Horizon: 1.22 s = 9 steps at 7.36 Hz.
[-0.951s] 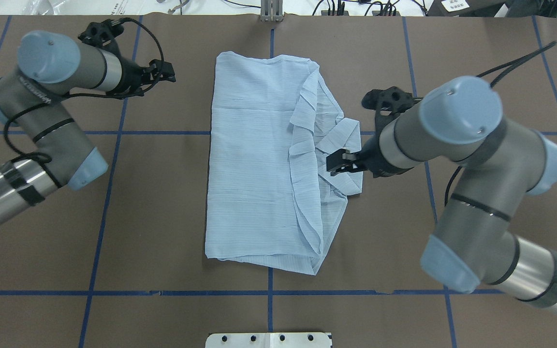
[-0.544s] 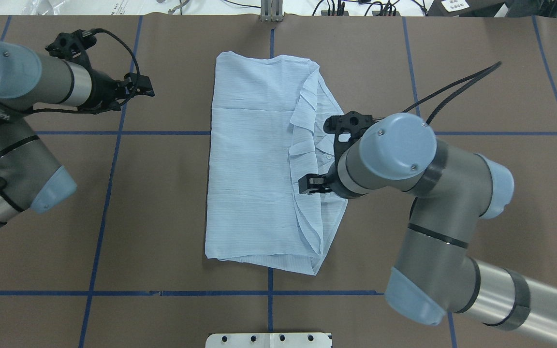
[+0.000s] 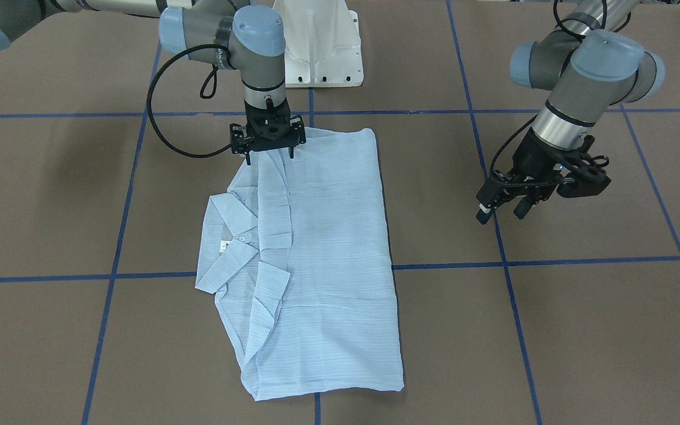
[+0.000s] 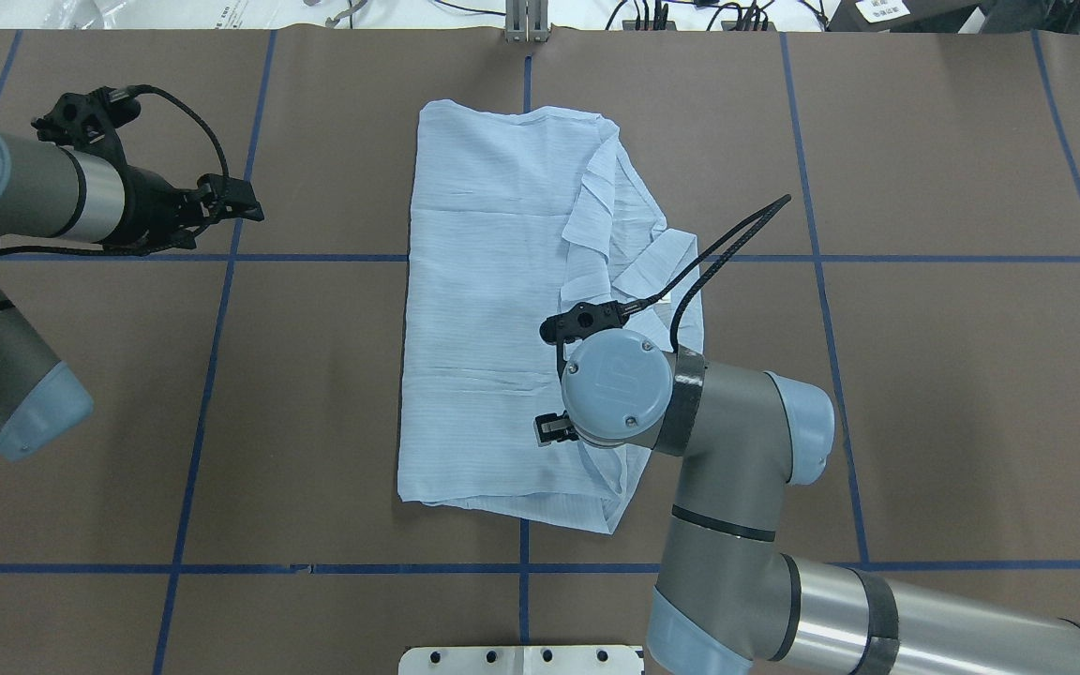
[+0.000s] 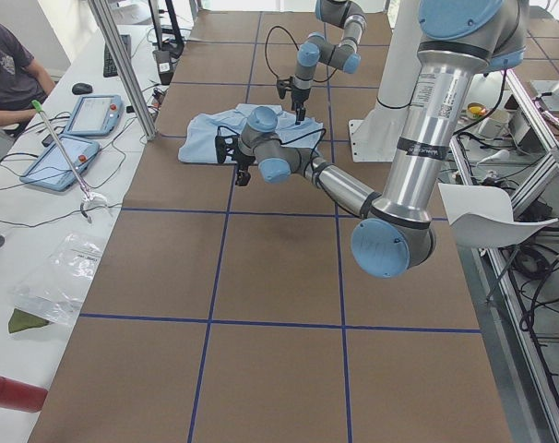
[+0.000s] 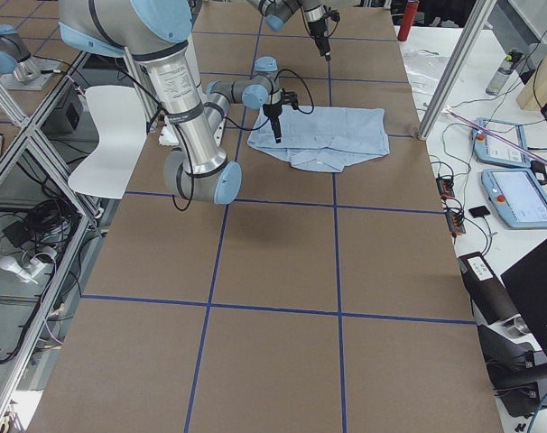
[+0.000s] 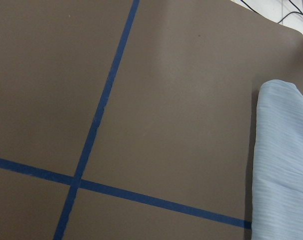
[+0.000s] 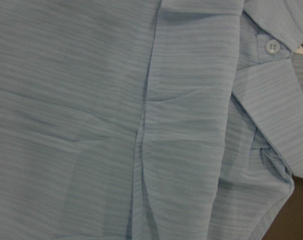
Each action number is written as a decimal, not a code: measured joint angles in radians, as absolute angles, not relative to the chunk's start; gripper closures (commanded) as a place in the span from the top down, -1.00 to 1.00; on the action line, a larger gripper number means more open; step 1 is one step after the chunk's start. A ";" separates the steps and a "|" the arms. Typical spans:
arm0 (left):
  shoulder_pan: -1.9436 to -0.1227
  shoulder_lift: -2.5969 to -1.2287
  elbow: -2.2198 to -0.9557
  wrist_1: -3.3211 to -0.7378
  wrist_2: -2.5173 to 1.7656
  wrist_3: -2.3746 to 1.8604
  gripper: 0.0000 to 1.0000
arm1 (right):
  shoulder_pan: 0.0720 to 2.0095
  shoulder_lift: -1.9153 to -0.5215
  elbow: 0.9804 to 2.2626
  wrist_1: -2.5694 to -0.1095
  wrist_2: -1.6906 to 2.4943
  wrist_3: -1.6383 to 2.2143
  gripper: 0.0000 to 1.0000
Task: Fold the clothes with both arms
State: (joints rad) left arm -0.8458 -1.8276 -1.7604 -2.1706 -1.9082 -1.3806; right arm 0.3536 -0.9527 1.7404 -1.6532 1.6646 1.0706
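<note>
The pale blue striped shirt (image 4: 493, 309) lies folded into a long rectangle at the table's middle. Its collar (image 3: 228, 248) and one white button (image 8: 272, 47) show on the robot's right side. My right gripper (image 3: 269, 157) is open and points straight down just above the shirt's end nearest the robot; in the overhead view the wrist hides it except one fingertip (image 4: 551, 429). The right wrist view is filled with shirt cloth. My left gripper (image 4: 245, 211) is open and empty over bare table, well left of the shirt; it also shows in the front-facing view (image 3: 500, 212).
Brown table (image 4: 924, 375) with blue tape grid lines (image 7: 96, 130). The white pedestal base (image 3: 322, 53) stands at the robot's edge. In the exterior left view a seated person (image 5: 12, 74) and tablets (image 5: 93, 115) are on a side bench.
My right arm has swung from the collar side across the shirt toward its end nearest the robot. My left arm has drawn back leftward, farther from the shirt.
</note>
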 measured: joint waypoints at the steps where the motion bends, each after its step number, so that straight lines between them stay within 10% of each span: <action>1: -0.844 -1.827 -1.759 -2.171 -1.908 -1.381 1.00 | 0.348 -0.951 1.727 -1.656 1.664 1.058 1.00; 9: -0.830 -1.831 -1.745 -2.181 -1.907 -1.391 1.00 | 0.342 -0.958 1.701 -1.724 1.665 1.003 1.00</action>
State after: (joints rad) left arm -0.8299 -1.8307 -1.7448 -2.1807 -1.9067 -1.3907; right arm 0.3418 -0.9577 1.7011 -1.7236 1.6647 1.0030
